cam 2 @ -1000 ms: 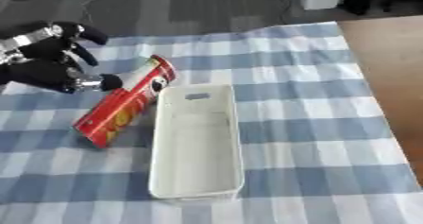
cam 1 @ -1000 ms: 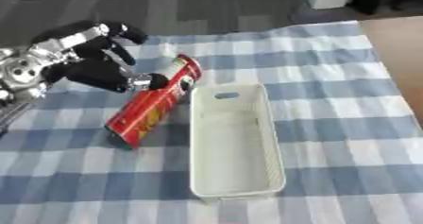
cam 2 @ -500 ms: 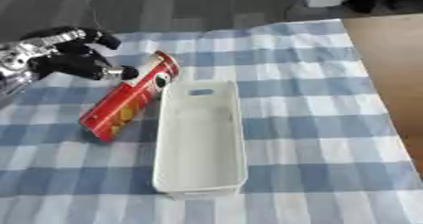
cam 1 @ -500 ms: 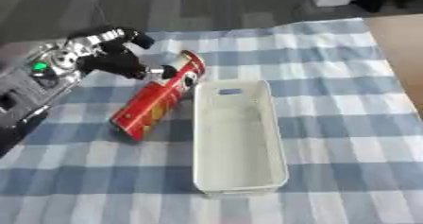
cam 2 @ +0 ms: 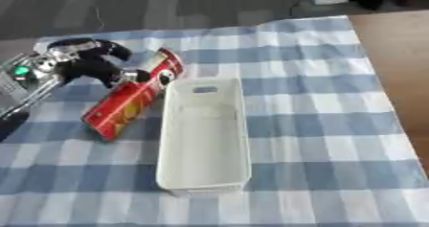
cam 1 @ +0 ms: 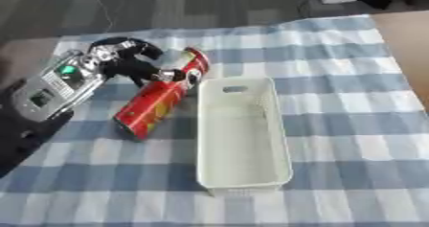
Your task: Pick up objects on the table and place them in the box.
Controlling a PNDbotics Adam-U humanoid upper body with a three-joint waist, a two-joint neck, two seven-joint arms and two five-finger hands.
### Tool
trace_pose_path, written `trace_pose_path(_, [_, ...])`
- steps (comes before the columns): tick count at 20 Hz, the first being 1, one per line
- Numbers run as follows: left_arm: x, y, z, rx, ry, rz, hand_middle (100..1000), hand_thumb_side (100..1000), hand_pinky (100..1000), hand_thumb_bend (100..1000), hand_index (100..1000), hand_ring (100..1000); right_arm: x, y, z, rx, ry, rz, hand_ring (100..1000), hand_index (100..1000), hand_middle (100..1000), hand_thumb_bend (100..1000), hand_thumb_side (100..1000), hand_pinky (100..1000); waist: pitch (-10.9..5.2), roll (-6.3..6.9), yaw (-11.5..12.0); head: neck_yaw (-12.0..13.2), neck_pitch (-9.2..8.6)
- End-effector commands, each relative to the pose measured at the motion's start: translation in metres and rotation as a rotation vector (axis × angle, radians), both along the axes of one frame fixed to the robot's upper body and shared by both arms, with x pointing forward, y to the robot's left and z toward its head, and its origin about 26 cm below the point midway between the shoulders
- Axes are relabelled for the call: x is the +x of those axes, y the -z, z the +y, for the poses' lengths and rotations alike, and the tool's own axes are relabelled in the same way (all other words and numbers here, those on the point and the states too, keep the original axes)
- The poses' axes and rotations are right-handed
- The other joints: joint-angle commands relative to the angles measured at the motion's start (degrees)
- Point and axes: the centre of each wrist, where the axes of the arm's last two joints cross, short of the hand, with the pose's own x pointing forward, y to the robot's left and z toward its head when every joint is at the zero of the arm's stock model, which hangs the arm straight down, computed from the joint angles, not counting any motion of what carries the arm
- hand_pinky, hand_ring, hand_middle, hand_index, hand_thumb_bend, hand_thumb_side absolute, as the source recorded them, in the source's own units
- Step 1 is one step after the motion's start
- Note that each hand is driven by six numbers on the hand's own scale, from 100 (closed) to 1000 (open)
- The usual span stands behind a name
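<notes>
Left hand (cam 1: pixel 126 64) nearer, seemingly touching one can (cam 1: pixel 161 95).

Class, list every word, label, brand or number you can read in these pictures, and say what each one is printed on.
None can be read.
Red snack can: yellow markings, too blurred to read.
Left hand: a green light nearby, no text.
White box and checked tablecloth: no print seen.

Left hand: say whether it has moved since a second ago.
Yes. The left hand has shifted right, toward the white box, closing on the red can's far end.
</notes>
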Motion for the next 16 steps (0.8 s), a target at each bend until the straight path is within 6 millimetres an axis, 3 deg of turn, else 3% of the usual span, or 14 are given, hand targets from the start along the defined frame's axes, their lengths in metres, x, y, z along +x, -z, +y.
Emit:
trace_pose_path(1, [0.005,-0.014,0.010,0.022,-0.020,-0.039,841,342,562,600,872,701,-0.003,-0.007,-0.001,-0.019,0.006,-0.018,745,830,821,100,638,590,-1.36,0.04,-0.2,0.9,0.36])
trace_pose_path(16, [0.014,-0.020,0.028,0.091,-0.013,-0.055,846,379,571,603,880,708,-0.003,-0.007,-0.001,-0.025,0.009,-0.014,744,830,820,100,639,589,-2.03,0.83,-0.5,1.1,1.00])
